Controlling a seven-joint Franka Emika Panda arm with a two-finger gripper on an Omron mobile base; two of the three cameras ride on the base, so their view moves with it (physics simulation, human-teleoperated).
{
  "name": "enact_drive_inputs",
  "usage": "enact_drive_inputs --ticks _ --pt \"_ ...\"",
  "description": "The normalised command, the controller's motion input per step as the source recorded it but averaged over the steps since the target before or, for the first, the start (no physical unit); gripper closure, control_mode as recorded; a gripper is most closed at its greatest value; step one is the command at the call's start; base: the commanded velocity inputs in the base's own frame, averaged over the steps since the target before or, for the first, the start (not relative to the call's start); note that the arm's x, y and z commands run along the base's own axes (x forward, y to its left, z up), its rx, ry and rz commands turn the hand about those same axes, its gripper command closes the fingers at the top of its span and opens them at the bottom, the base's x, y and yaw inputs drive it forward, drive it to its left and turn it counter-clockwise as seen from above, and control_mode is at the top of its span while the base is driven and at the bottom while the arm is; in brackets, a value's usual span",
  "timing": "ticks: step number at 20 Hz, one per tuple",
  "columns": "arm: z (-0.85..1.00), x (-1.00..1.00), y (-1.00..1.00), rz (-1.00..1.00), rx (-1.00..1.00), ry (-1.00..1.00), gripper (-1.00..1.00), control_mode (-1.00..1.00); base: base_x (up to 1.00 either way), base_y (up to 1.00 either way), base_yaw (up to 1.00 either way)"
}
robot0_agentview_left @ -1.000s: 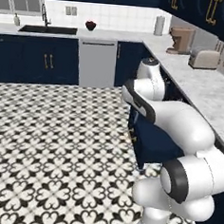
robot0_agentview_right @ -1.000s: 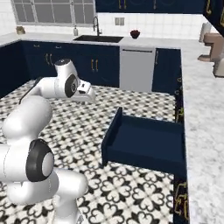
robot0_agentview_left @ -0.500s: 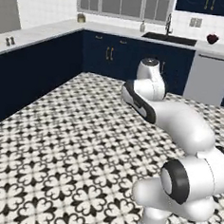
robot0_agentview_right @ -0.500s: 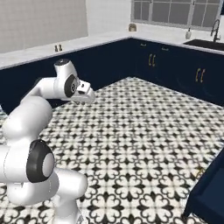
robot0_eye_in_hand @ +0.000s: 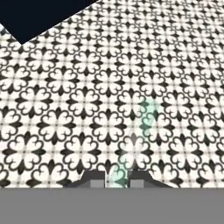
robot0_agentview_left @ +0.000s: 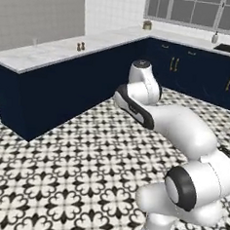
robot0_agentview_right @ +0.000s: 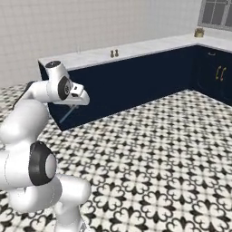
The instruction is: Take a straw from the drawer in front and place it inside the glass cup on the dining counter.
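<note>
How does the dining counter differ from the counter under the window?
The dining counter shows a plain navy side and carries two brown shakers; the window counter has doors with brass handles. The dining counter ends free over the floor; the window counter runs under the window. Both have pale tops on navy bases.

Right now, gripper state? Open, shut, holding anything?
Gripper: shut on the straw, which sticks out from between the fingertips over the patterned floor.
</note>
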Motion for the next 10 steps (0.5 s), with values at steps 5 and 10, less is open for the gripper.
enact_drive_inputs --ticks 5,10 --pt "0.00 0.00 0.00 0.00 0.00 0.00 1.00 1.00 1.00 1.00 -0.13" --pt "0.00 0.00 0.00 0.00 0.00 0.00 1.00 1.00 0.92 1.00 -0.32"
